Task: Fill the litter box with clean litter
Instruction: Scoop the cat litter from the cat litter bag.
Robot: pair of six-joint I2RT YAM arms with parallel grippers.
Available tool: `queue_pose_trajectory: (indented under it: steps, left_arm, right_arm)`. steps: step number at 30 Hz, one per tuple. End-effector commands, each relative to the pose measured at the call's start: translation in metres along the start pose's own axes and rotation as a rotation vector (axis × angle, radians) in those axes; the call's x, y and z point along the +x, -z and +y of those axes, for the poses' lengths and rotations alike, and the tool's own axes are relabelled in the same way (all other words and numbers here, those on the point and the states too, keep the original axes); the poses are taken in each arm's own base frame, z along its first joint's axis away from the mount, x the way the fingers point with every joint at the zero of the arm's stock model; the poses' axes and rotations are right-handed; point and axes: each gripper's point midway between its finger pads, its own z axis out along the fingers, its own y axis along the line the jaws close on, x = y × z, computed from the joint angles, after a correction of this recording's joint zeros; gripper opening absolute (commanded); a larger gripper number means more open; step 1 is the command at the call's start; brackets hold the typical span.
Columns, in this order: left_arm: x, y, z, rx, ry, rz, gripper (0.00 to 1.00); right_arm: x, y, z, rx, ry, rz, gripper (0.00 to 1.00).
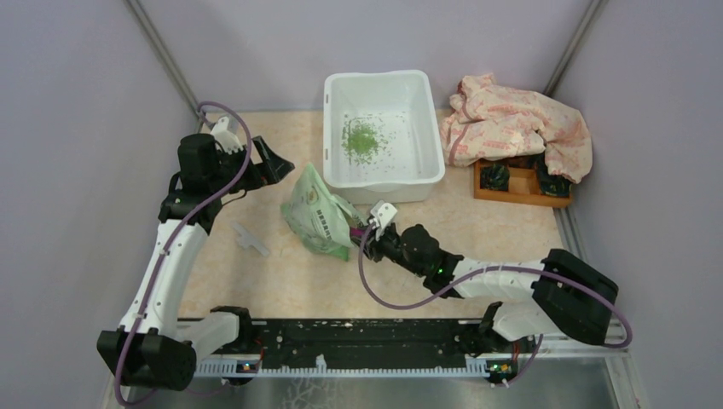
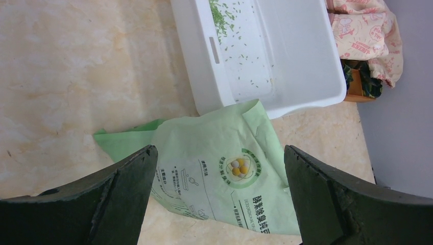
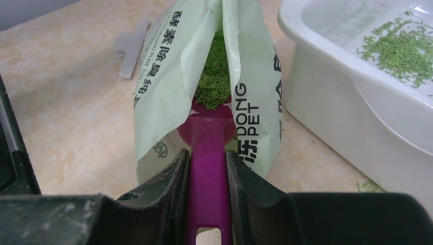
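The white litter box [image 1: 430, 162] stands at the back middle, with a small pile of green litter [image 1: 361, 139] and scattered bits on its floor. It also shows in the left wrist view [image 2: 327, 87] and the right wrist view [image 3: 327, 97]. A green-and-white bag [image 1: 317, 213] lies in front of it, its mouth open toward my right gripper. My right gripper [image 1: 373, 232] is shut on the handle of a magenta scoop [image 3: 208, 153], whose bowl is inside the bag mouth, against green litter [image 3: 214, 84]. My left gripper [image 1: 271, 162] is open and empty, above and left of the bag [image 2: 224, 168].
A white clip [image 1: 250, 239] lies on the beige table, left of the bag. A pink printed cloth [image 1: 516, 123] lies at the back right, partly over a small wooden tray [image 1: 516, 183]. Grey walls close in the left, back and right.
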Motion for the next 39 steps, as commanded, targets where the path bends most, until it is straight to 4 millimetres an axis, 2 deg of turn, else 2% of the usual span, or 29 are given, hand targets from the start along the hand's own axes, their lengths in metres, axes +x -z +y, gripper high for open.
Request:
queue_pose_trajectory:
  steps: [1, 11, 21, 36, 39]
  left_arm:
    - [-0.007, 0.005, -0.005, 0.016, -0.004, -0.026, 0.99]
    - [-0.01, 0.008, -0.007, 0.016, -0.013, -0.028, 0.99]
    - [-0.011, 0.01, -0.01, 0.022, -0.008, -0.029, 0.99]
    - [-0.008, 0.009, -0.011, 0.036, 0.005, -0.024, 0.99]
    - [-0.009, 0.01, -0.012, 0.038, 0.006, -0.027, 0.99]
  right_arm:
    - [-0.025, 0.015, 0.004, -0.009, 0.007, -0.104, 0.0]
    - [-0.034, 0.058, -0.007, 0.026, 0.016, -0.143, 0.0]
    - [-0.039, 0.044, -0.008, 0.04, 0.014, -0.168, 0.0]
    - [-0.075, 0.091, -0.019, 0.076, 0.019, -0.262, 0.0]
    - [-0.077, 0.096, -0.02, 0.076, 0.034, -0.263, 0.0]
